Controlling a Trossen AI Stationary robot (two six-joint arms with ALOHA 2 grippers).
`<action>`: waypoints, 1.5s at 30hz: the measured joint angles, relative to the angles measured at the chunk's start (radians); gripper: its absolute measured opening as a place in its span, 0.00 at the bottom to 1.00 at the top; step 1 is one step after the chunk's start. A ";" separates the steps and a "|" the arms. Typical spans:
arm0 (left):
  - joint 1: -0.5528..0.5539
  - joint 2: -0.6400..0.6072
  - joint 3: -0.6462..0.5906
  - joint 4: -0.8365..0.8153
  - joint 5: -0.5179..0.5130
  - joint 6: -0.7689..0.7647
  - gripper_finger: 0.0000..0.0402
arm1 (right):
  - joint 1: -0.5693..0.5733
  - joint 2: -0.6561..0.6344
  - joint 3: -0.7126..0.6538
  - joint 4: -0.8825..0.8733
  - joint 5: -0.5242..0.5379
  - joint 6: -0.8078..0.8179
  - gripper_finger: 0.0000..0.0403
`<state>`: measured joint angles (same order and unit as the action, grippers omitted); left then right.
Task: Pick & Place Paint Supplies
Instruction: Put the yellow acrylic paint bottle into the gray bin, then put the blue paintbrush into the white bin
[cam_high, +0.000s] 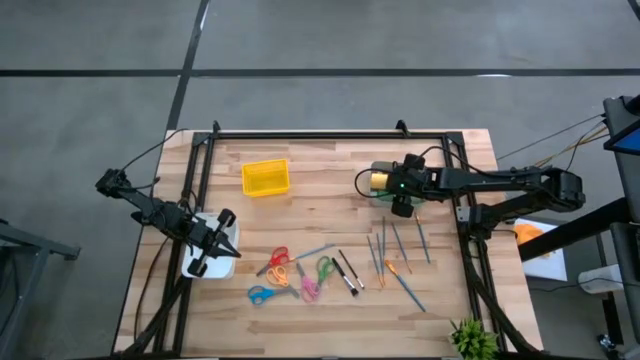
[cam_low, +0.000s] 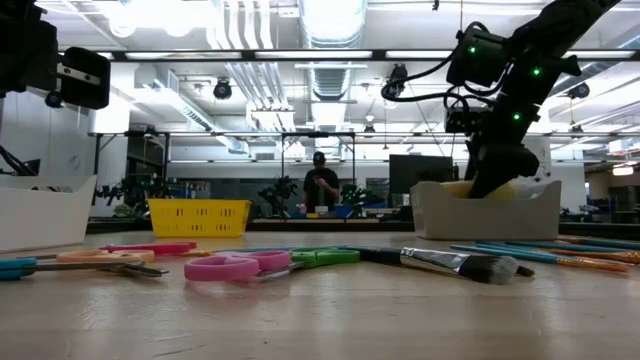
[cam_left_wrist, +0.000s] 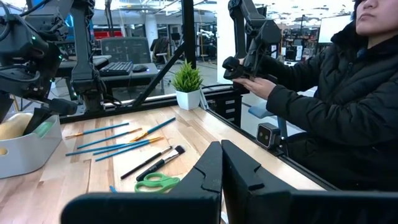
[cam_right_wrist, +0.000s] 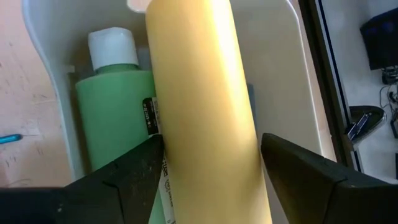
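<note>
My right gripper (cam_right_wrist: 211, 146) is over the white bin (cam_low: 485, 210) on the table's right far part, shut on a yellow paint bottle (cam_right_wrist: 199, 81) (cam_high: 377, 180). A green bottle (cam_right_wrist: 115, 106) with a white cap lies on its side in that bin, next to the yellow one. Several thin brushes (cam_high: 395, 250) with teal, grey and orange shafts lie flat on the table nearer than the bin. Black-shafted brushes (cam_high: 347, 272) lie beside them. My left gripper (cam_left_wrist: 221, 155) is shut and holds nothing. It hovers over a second white bin (cam_high: 205, 258) at the table's left. My right gripper pinches the yellow bottle's round body (cam_right_wrist: 180, 155) between its two fingers, which lie across the bottle, one on each side. It comes from above, pointing down into the white bin. The bottle reaches into the bin beside the green one; whether it rests there I cannot tell.
A yellow mesh basket (cam_high: 265, 178) stands on the far left-centre of the table. Several scissors (cam_high: 290, 272) with coloured handles lie in the near middle. A small potted plant (cam_high: 470, 340) sits at the near right corner. A person (cam_left_wrist: 348, 93) sits beyond the table's near side.
</note>
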<state>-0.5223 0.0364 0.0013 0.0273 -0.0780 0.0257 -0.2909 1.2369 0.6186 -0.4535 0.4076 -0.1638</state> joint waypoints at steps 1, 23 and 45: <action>0.000 0.000 0.000 0.000 0.000 0.000 0.00 | 0.000 0.000 0.001 -0.001 0.000 0.000 0.67; 0.000 0.000 0.000 0.000 0.000 0.000 0.00 | 0.102 -0.034 0.143 -0.045 -0.017 0.105 0.67; 0.000 0.000 0.000 0.000 0.000 -0.003 0.00 | 0.311 0.006 0.178 0.294 -0.256 0.137 0.67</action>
<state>-0.5220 0.0366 0.0010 0.0273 -0.0780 0.0223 0.0203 1.2426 0.7963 -0.1593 0.1521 -0.0272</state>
